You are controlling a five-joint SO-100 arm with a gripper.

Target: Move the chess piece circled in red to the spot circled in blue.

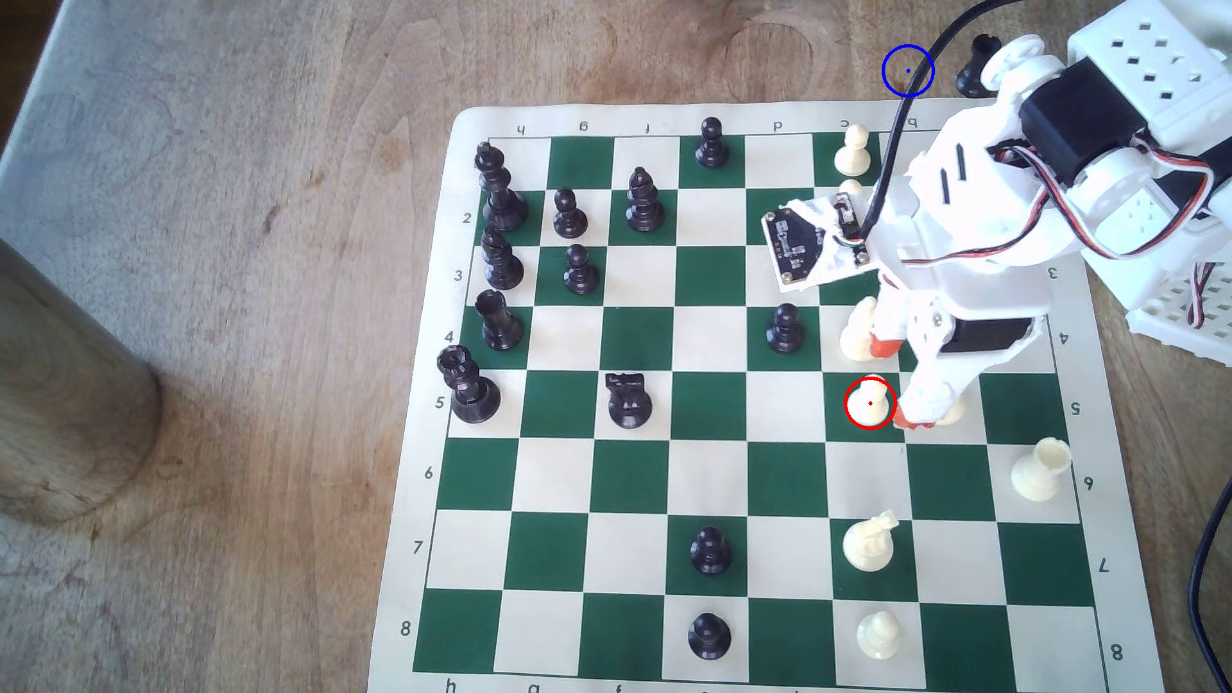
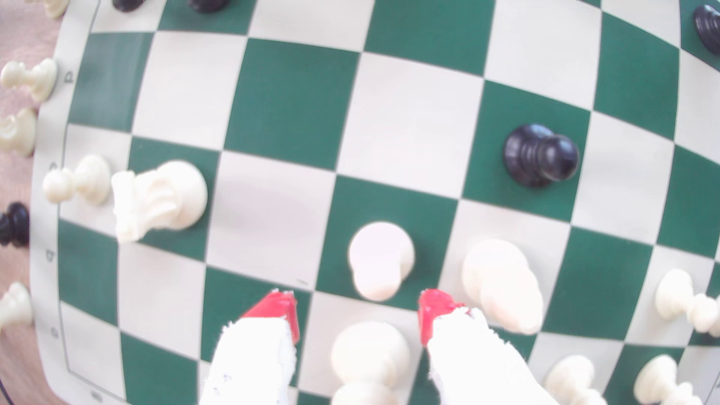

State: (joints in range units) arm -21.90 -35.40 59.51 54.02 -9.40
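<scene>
Now the pawn (image 1: 869, 402) stands on a green square (image 2: 428, 210), jaws open.

Hidden and cut off around the gripper

We see the arm (image 1: 987, 220) covering most of a white piece (image 1: 859, 330) beside the gripper (image 1: 897, 383); in the wrist view, the pawn (image 2: 380, 261) ahead of the fingertips (image 2: 278, 307) is blurred, and another pawn (image 2: 368, 362) between the fingers is cut off.

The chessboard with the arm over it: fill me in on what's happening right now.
A white robot arm reaches down over the chessboard. Its gripper is open, red fingertips spread beside the white pawn ringed in red, not yet closed on it. The pawn stands upright on a green square. The blue-ringed spot lies on bare wood beyond the board's edge, with the arm's black cable crossing it.
</scene>
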